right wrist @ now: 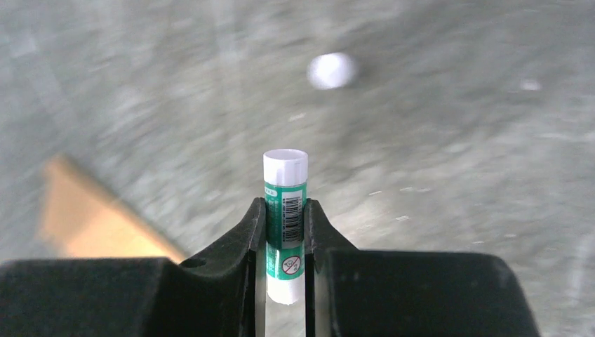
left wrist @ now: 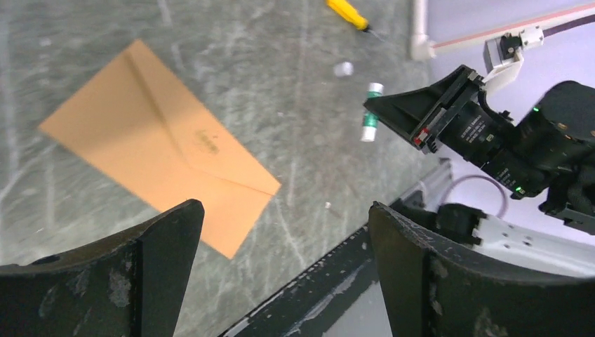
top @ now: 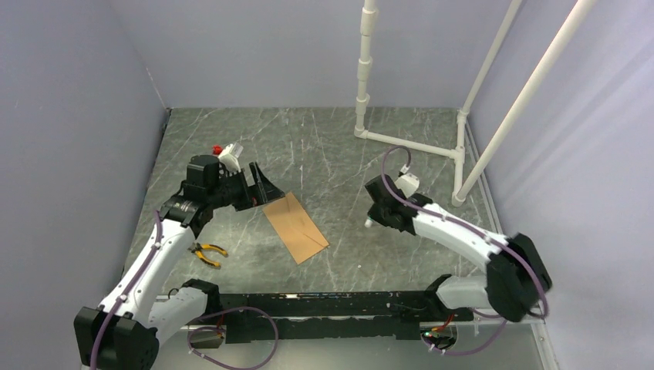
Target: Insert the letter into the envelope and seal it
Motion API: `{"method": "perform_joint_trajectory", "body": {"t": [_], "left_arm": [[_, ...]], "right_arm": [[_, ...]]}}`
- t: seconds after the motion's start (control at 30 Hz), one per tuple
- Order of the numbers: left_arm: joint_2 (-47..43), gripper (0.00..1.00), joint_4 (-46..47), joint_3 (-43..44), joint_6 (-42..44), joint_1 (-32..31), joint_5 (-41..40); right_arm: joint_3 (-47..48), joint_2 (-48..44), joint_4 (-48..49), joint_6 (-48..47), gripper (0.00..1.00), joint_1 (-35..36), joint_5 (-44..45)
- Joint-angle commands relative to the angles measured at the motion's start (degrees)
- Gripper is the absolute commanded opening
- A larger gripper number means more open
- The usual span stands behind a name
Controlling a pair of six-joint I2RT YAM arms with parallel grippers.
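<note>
A: Now, entry for the tabletop [top: 324, 146]: dark grey-green stone pattern, pale veins, matte finish. What lay on it?

B: The envelope [top: 295, 228]. Flat brown kraft paper, rectangular, lying at a slant near the middle, between the two arms. In the left wrist view its pointed flap was folded down and the diagonal seams showed. Whether it was stuck down, I could not tell.

A: Left claw [left wrist: 284, 260]?

B: Jaws stood wide apart, gripping nothing. Black, scuffed fingers [left wrist: 161, 274], poised just beside the envelope's far corner.

A: Right claw [right wrist: 284, 232]?

B: Clamped on a glue stick [right wrist: 285, 200]: a slim cylinder with a green printed label, a barcode and white ends. One white end projected past the fingertips. It was well apart from the envelope, to its right. Contact with the tabletop: could not tell.

A: Other items?

B: Small white round piece [right wrist: 331, 70] on the stone beyond the stick, blurred. Yellow-handled pliers [top: 208, 253] beside the left arm. White plastic pipe frame [top: 409, 142] at the far right corner.
</note>
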Motion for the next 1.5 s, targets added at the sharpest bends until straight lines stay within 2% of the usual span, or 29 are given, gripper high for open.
{"method": "perform_joint_trajectory", "body": {"t": [0.0, 0.17, 0.3, 0.43, 0.63, 0.83, 1.03, 1.27, 1.4, 1.47], "left_arm": [[1.04, 0.93, 12.51, -1.26, -4.46, -0.47, 15.57], [1.02, 0.93, 29.83, -4.35, -12.65, -3.14, 23.6], [1.31, 0.91, 33.57, -3.34, -11.6, -8.43, 26.35], [0.6, 0.88, 37.88, -3.36, -12.49, -11.02, 28.47], [0.42, 0.76, 46.36, -5.1, -17.59, -11.99, 27.85], [0.87, 0.74, 48.41, -4.73, -18.25, -13.34, 24.72], [3.08, 0.5, 49.96, -3.94, -18.28, -14.61, 26.67], [2.81, 0.36, 49.99, -3.98, -17.99, -14.98, 25.88], [3.49, 0.33, 47.17, -2.75, -17.16, -15.0, 24.68], [4.04, 0.24, 47.58, -2.45, -17.37, -15.01, 25.3]], "right_arm": [[-1.37, -10.39, 15.37, -9.26, 0.01, 4.52, -9.44], [-3.74, -17.13, 38.56, -18.71, 0.01, 9.54, -21.13], [-4.41, -18.46, 51.91, -18.62, 0.01, 10.36, -29.98], [-3.67, -17.8, 59.97, -17.9, 0.01, 10.73, -35.28], [-3.33, -16.76, 65.01, -16.65, 0.02, 11.45, -38.69], [-3.94, -15.81, 68.05, -13.79, 0.02, 11.9, -40.11], [-4.3, -15.12, 69.13, -11.92, 0.02, 12.09, -40.51], [-5.25, -15.72, 69.49, -11.5, 0.02, 12.22, -40.16], [-4.41, -16.2, 65.96, -12.99, 0.03, 12.27, -39.72], [-4.37, -16.82, 64.53, -13.52, 0.03, 12.32, -39.31]]}}
